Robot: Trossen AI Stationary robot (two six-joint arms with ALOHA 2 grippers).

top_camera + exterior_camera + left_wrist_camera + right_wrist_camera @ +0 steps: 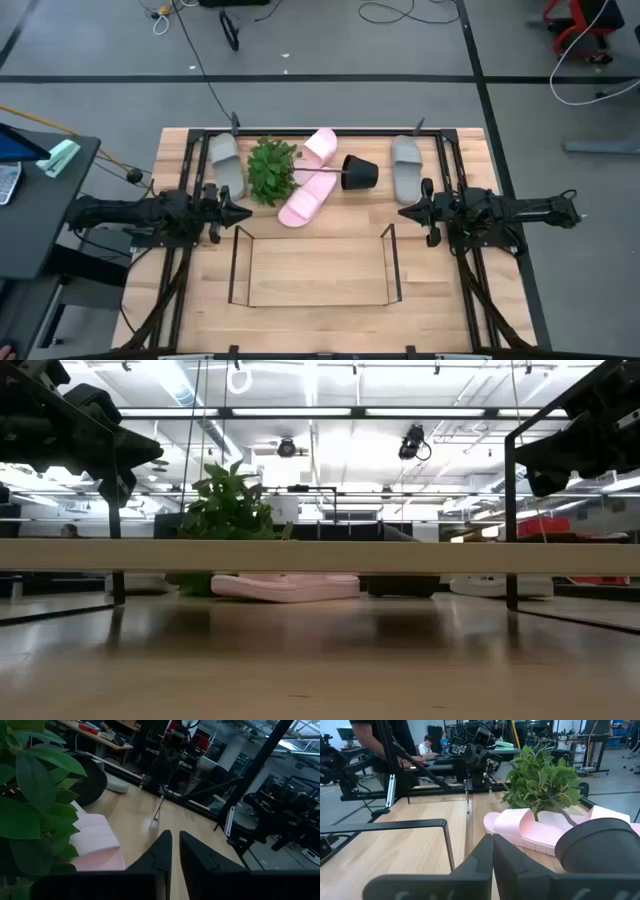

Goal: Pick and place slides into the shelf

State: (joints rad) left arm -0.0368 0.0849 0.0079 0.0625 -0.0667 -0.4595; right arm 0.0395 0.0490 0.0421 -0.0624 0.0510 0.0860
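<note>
high view: left gripper (243,213) at table's left side, fingers together, holding nothing. right gripper (404,212) at right side, fingers together, also empty. wire shelf (313,266) sits between them, toward the near edge, nothing in it. two pink slides (307,200) (320,146) at centre back, w/ a tipped plant (271,169) and its black pot (359,172) lying across them. grey-green slides (227,164) (406,166) at back left and back right.

low view: shelf's wooden board (320,556) crosses the frame; pink slide (285,585) and plant (226,505) behind it.

left wrist view: closed fingers (163,855), pink slide (97,842) beside leaves.

right wrist view: closed fingers (485,857), pink slide (520,825), pot (602,847) close by.
</note>
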